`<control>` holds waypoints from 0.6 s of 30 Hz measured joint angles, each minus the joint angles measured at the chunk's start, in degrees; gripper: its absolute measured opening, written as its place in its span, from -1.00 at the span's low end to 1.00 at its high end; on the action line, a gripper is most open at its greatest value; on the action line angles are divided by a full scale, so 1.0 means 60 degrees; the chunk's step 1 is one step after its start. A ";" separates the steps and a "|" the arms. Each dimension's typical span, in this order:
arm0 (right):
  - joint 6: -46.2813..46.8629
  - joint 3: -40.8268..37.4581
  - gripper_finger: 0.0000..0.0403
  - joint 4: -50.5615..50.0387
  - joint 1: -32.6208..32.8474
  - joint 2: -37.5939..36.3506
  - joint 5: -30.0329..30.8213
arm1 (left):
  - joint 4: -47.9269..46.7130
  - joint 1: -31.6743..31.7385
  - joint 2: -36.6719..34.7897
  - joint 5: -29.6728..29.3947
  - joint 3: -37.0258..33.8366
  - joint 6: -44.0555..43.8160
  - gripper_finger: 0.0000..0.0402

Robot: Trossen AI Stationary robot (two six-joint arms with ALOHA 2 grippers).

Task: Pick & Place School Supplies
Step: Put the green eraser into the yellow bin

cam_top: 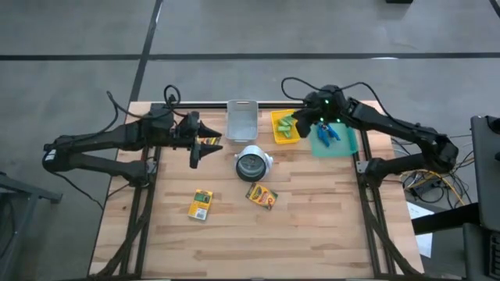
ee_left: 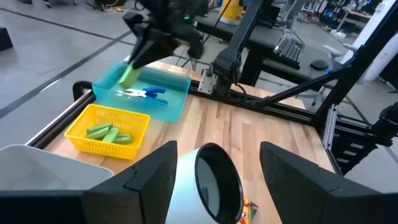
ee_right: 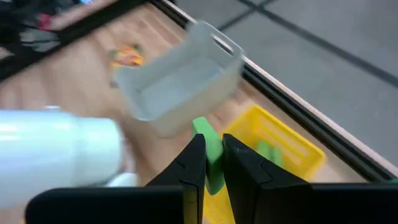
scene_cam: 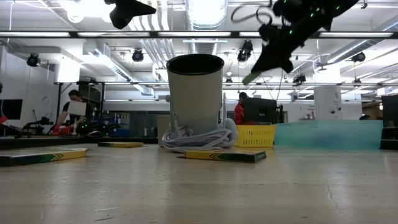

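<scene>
- No brand, label or writing can be read on anything.
- The right gripper (ee_right: pixel 214 163) hangs above the yellow basket (cam_top: pixel 279 134), its fingers pinched on a short light-green stick (ee_right: pixel 210 155).
- More light-green sticks (ee_left: pixel 107 132) lie in that basket.
- The teal bin (cam_top: pixel 341 144), just beside the basket, holds blue-handled pliers (ee_left: pixel 144 94).
- Two yellow-and-green crayon boxes lie flat on the wooden table (cam_top: pixel 234 242): one (cam_top: pixel 262 195) near the white cup (cam_top: pixel 251 164), another (cam_top: pixel 201 205) to its left.
- A third crayon box (cam_top: pixel 208 141) lies near the left gripper.
- The left gripper (ee_left: pixel 214 171) hovers with fingers spread wide, holding nothing, facing the cup.
- A light-grey empty bin (cam_top: pixel 241 119) sits at the table's far edge.
</scene>
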 joint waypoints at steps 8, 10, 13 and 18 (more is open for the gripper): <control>0.0228 0.0000 -0.81 -0.0006 -0.0526 0.1361 -0.0009 | -0.0076 0.0000 0.0000 0.0007 0.0000 -0.0025 0.16; 0.0784 0.0000 -0.81 -0.0014 -0.0522 0.1715 -0.0036 | -0.0079 0.0000 0.0000 0.0007 0.0000 -0.0029 0.17; 0.1602 0.0000 -0.81 -0.0036 -0.0530 0.2289 -0.0029 | -0.0160 0.0000 0.0000 0.0007 0.0000 -0.0030 0.16; 0.1776 0.0000 -0.72 -0.0081 -0.0493 0.3125 -0.0054 | -0.0214 0.0000 0.0004 0.0007 0.0000 -0.0036 0.16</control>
